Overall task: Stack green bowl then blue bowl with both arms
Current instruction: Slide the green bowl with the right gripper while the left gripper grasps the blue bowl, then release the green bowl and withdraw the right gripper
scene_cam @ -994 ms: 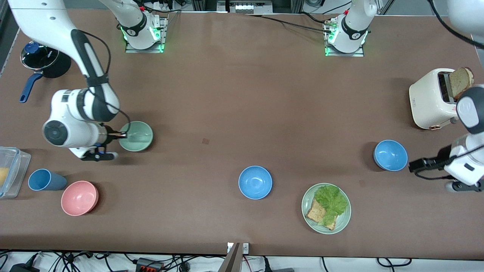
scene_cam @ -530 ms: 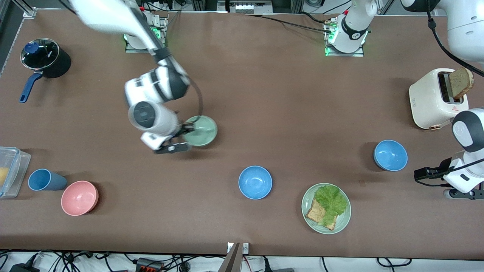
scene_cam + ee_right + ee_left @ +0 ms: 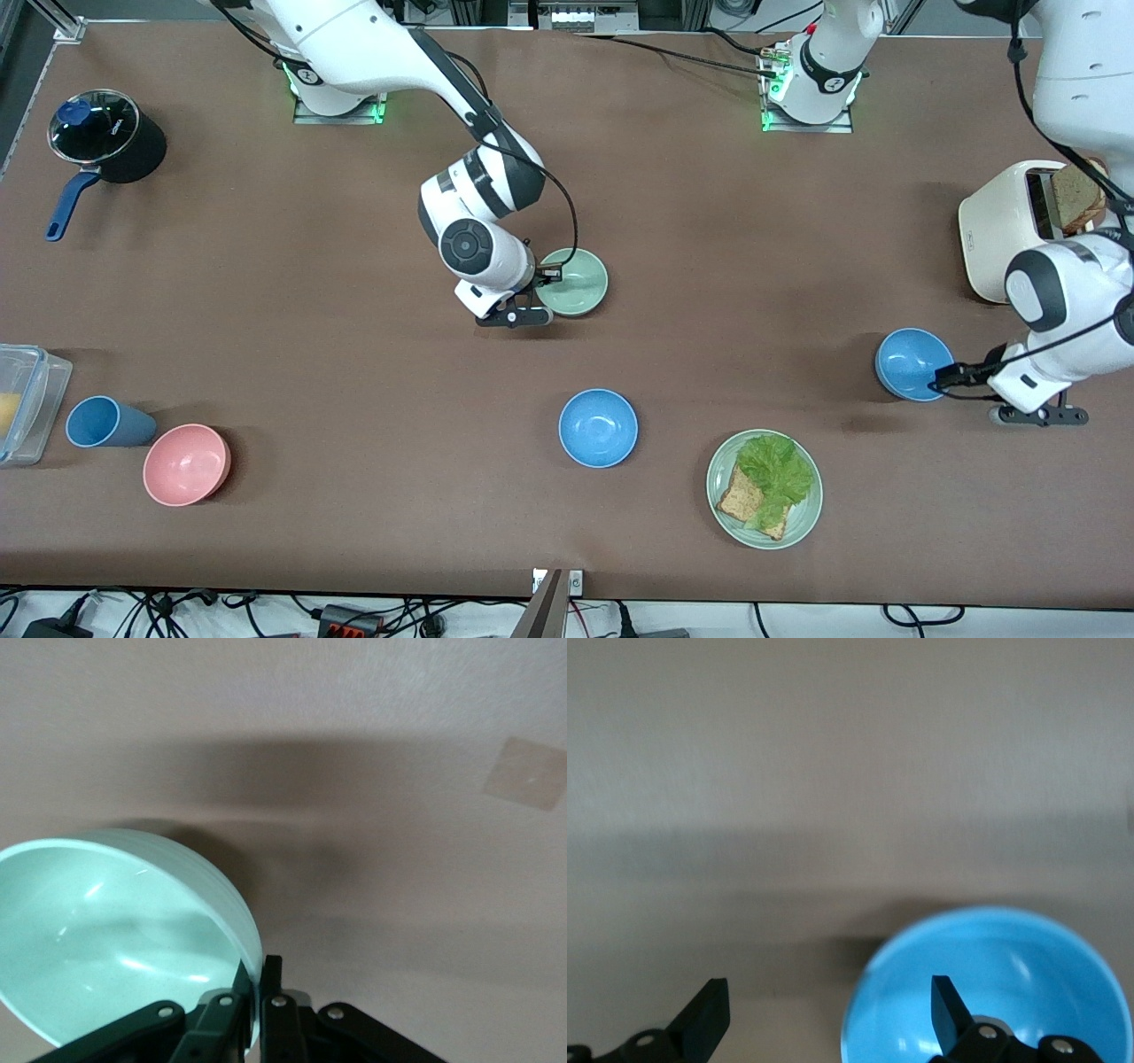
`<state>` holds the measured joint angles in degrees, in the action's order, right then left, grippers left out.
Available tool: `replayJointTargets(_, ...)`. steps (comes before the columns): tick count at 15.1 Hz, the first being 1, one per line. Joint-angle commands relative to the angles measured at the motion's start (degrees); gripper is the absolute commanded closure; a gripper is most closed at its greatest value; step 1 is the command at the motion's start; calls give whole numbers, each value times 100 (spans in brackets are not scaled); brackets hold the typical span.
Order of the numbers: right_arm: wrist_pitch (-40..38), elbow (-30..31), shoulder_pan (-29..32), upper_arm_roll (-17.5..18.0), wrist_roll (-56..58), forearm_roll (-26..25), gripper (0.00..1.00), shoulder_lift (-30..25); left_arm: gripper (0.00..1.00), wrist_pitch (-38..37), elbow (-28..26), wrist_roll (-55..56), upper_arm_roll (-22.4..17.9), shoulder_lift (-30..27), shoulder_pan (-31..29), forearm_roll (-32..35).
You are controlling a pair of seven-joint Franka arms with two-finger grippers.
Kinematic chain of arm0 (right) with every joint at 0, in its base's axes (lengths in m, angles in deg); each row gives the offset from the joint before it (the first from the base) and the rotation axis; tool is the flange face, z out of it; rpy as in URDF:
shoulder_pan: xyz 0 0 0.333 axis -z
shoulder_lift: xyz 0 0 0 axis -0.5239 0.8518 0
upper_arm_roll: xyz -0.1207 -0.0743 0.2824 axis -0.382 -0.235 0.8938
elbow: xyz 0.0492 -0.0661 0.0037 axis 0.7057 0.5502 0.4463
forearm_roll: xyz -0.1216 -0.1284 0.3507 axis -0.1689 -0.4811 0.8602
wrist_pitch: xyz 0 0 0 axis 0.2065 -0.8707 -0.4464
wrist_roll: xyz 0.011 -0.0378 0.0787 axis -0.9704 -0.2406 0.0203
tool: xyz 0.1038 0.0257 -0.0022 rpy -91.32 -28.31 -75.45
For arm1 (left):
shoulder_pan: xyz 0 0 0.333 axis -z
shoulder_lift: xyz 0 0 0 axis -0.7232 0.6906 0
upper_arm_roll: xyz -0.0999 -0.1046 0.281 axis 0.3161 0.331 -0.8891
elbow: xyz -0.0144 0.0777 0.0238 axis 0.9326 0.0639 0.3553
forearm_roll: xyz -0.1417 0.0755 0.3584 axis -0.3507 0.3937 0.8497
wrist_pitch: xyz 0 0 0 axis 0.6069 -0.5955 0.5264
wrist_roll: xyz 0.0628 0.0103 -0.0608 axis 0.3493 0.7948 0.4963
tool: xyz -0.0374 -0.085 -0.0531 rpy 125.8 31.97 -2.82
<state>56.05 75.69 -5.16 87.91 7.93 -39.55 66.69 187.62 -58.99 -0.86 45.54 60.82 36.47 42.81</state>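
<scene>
Brown tabletop seen from high above, with two white arms reaching in from the top edge. At far left sit a black pot (image 3: 108,136) in the upper corner and, lower down, a clear container (image 3: 27,403), a blue cup (image 3: 104,422) and a pink bowl (image 3: 186,464). Just left of centre, the right gripper (image 3: 547,281) pinches the rim of the green bowl (image 3: 574,283), fingers pressed together on the wall, holding it tilted and raised over bare table in the upper middle; gripping the rim leaves the bowl's underside free to settle onto the table. Below it, in the lower middle of the frame, a blue bowl (image 3: 598,427) stands alone with open table all around. Right of that is a green plate (image 3: 722,509) with toast and lettuce. At mid right, the left gripper (image 3: 941,380) is spread wide, one finger over the rim of the second blue bowl (image 3: 912,361), seemingly lining up to straddle its edge. A white toaster (image 3: 1005,235) stands above it at the right edge, crowding that arm.
</scene>
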Motion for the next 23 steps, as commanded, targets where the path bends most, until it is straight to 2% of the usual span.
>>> replayJointTargets(1, 253, -153, -200, -69, -247, 116, 97, 127, 0, 139, -808, -136, 73, -632, -52, 67)
replayJointTargets(2, 289, -171, -218, -78, -369, 185, 33, 110, 0, 218, -931, -136, 73, -668, -52, 67)
replayJointTargets(3, 272, -284, -210, -87, -579, 116, 0, 66, 1, 401, -1054, -136, 81, -669, -52, 67)
replayJointTargets(6, -17, -707, -130, -314, -643, 37, 0, -354, 11, 1132, -1460, -136, 90, -607, -35, 67)
replayJointTargets(9, -596, -838, -140, -920, -591, -515, 0, -943, 29, 1150, -1443, -136, 90, -546, -35, 67)
replayJointTargets(10, -911, -926, -78, -1043, -564, -735, 0, -1085, 45, 1150, -1442, -145, 90, -537, -35, 76)
replayJointTargets(11, -1202, -1040, -17, -1184, -547, -919, 0, -1216, 55, 1133, -1425, -145, 90, -519, 0, 67)
replayJointTargets(12, -1466, -1154, 10, -1333, -538, -1034, 0, -1348, 78, 1133, -1425, -119, 90, -528, 1, 67)
replayJointTargets(13, -1755, -1234, 62, -1535, -538, -1088, 0, -1437, 92, 1124, -1416, -153, 90, -528, 9, 67)
replayJointTargets(14, -1985, -1330, 98, -1737, -538, -1088, 0, -1472, 99, 1124, -1416, -154, 99, -537, 1, 76)
replayJointTargets(16, -2311, -1524, 107, -2176, -477, -1080, 0, -1499, 99, 1115, -1407, -310, 134, -589, 18, 76)
replayJointTargets(20, -2532, -1569, 194, -2687, 259, -1036, 0, -1508, 99, 765, -1416, -444, 397, -1071, -25, 50)
replayJointTargets(21, -2523, -1569, 264, -2758, 584, -1010, 0, -1517, 99, 511, -1416, -426, 494, -1273, -34, 24)
replayJointTargets(23, -2514, -1569, 719, -2671, 1217, -965, 0, -1631, 99, -139, -1399, -208, 722, -1712, -26, -3)
